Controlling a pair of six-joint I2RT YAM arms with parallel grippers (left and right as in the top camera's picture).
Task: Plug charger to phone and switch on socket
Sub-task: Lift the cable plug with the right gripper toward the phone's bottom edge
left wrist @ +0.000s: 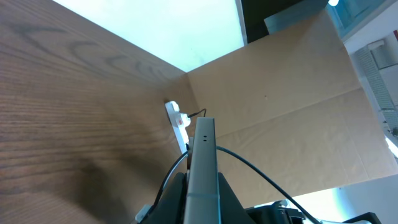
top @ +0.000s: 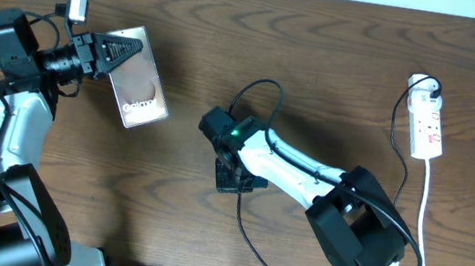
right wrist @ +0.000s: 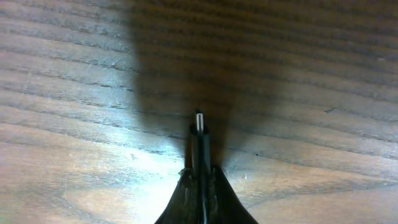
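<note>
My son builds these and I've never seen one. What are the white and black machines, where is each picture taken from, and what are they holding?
They are two robot arms at a wooden table. One picture looks down from above; the other two come from cameras on each wrist. The left gripper has its jaws shut on the phone, seen edge-on in the left wrist view. The right gripper pinches the charger by its plug tip, above the wood. The socket, a white power strip, lies at the table's far right, untouched.

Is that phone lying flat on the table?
No. The phone is held up by the left gripper; the left wrist view shows it edge-on.
</note>
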